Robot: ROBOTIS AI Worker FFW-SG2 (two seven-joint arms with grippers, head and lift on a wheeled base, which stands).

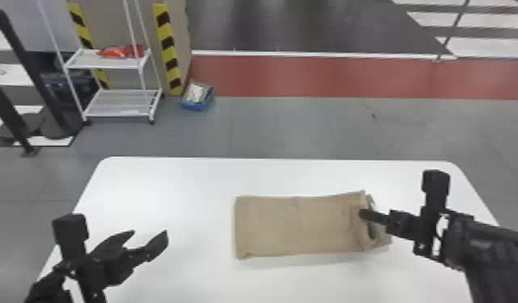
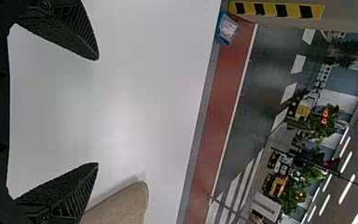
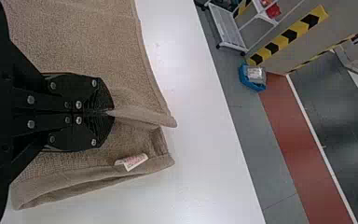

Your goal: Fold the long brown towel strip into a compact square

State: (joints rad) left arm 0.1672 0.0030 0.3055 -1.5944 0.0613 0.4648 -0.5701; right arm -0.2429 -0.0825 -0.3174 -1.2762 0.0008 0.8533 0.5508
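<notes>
The brown towel (image 1: 298,225) lies as a folded strip across the table, right of centre in the head view. At its right end my right gripper (image 1: 362,214) is shut on a raised fold of the cloth. In the right wrist view the right gripper (image 3: 112,113) pinches an edge of the towel (image 3: 84,42), with layered hems and a small white tag beside it. My left gripper (image 1: 151,235) stands open over the table, left of the towel and apart from it. The left wrist view has the left gripper (image 2: 98,112) with nothing between its fingers and a rounded towel corner (image 2: 126,203) nearby.
The white table (image 1: 169,177) carries the towel, its far edge running beyond it. On the floor behind stand a white wheeled rack (image 1: 121,102), a blue box (image 1: 197,96) and black posts (image 1: 32,72) at the far left.
</notes>
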